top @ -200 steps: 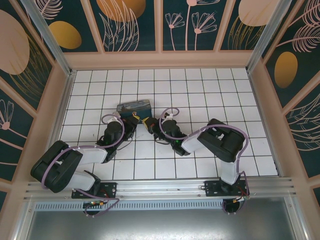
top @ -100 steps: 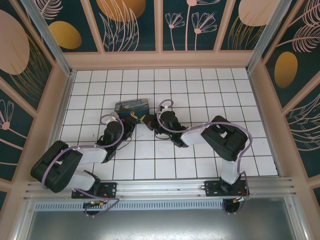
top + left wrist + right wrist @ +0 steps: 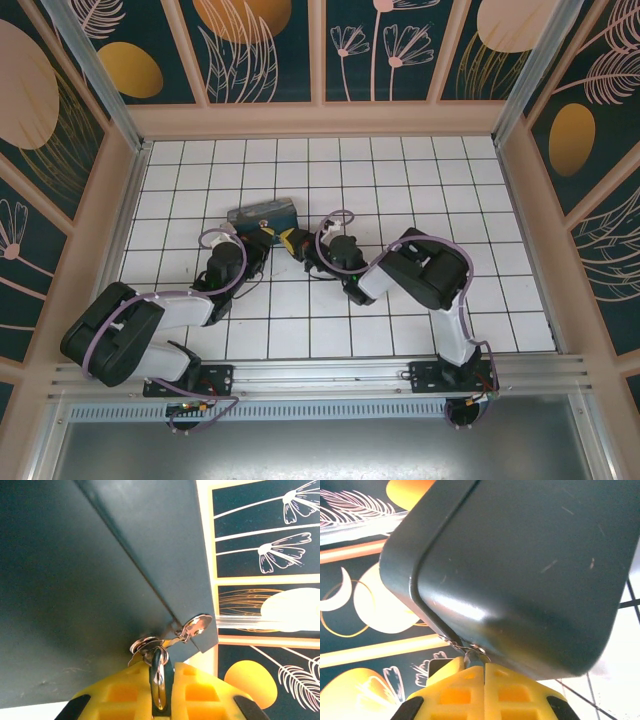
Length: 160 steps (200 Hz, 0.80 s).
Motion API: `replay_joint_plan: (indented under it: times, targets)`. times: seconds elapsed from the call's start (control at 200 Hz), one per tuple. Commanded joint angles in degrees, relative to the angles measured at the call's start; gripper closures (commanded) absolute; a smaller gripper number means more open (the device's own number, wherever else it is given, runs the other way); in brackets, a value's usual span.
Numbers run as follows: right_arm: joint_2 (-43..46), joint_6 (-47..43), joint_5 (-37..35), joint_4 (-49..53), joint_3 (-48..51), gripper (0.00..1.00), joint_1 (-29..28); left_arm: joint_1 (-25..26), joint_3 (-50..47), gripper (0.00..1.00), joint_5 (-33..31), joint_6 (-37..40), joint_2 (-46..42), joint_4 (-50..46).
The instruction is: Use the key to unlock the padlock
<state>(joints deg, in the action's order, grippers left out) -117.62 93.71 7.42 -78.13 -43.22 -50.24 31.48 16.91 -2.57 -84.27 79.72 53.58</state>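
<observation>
At the near edge of the dark grey box (image 3: 262, 212): both grippers meet tip to tip, lock and key between them.

Against the box's front face, the left gripper (image 3: 159, 669) is clamped on a thin metal loop, which I take for the shackle of the padlock (image 3: 159, 686). The right gripper (image 3: 476, 667), at the box's rounded corner, has its fingers pressed together. A silvery scrap sits at their seam, and I cannot tell whether it is pinched. A small metal ring (image 3: 142, 643) lies just beyond the left fingertips. From it the box's metal latch slants up and right across the lid seam. In the top view the right gripper lies just to the right of the left one.
</observation>
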Motion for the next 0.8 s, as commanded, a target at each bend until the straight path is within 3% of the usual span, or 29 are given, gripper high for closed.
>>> replay_joint_plan:
  times: [0.0,0.095,0.285,0.465,0.726,0.796]
  targets:
    - [-1.71,4.83,4.74,-12.64,-3.25,1.0,-2.02,2.73,0.74,1.0,12.41,-0.97,-0.5,4.92]
    - [-1.52,1.65,8.93,-7.41,-4.74,1.0,-0.87,2.78,0.58,1.0,12.73,-1.11,-0.51,5.22]
    - [2.35,-12.86,13.2,10.13,-6.19,1.0,2.84,2.76,-0.1,1.0,12.85,-0.99,-1.54,4.86]
    - [1.4,-12.08,17.68,7.25,-6.63,1.0,4.82,2.7,-0.47,1.0,12.68,-0.84,-1.99,4.52]
    - [3.4,-17.22,19.92,14.83,-10.52,1.0,2.79,2.73,0.23,1.0,11.17,-0.17,-0.83,3.01]
    - [4.95,-18.17,20.0,14.93,-8.78,0.85,3.78,2.69,0.38,1.0,9.73,0.67,-0.82,1.97]
